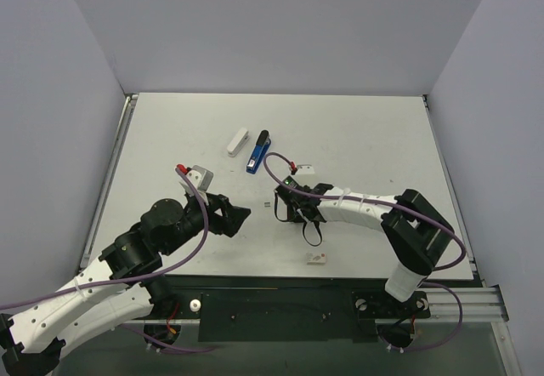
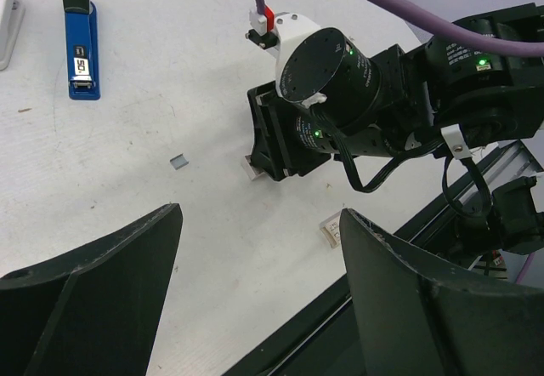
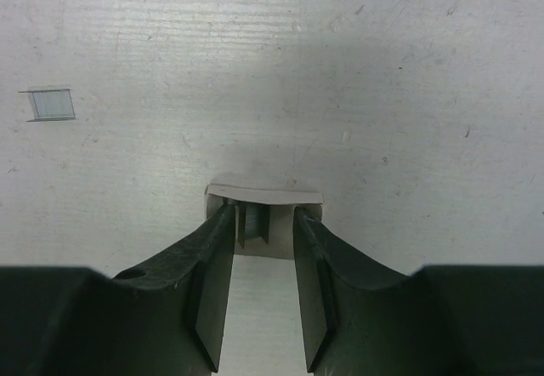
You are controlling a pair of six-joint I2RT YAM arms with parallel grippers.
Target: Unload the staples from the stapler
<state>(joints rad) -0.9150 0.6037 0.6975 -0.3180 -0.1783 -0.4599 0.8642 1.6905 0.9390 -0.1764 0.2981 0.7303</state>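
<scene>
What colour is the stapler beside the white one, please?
Blue stapler, black end; left wrist view.

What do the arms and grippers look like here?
The left arm and right arm have white links and bulky black joint housings; a purple cable loops along each. The left gripper and right gripper are matte black with two wedge-shaped fingers. A white camera block with a red tag sits at each wrist. Green lights glow on the right arm.

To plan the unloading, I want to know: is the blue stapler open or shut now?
Shut, as it seems: the blue stapler lies flat on the table as one narrow body, no arm swung open.
</scene>
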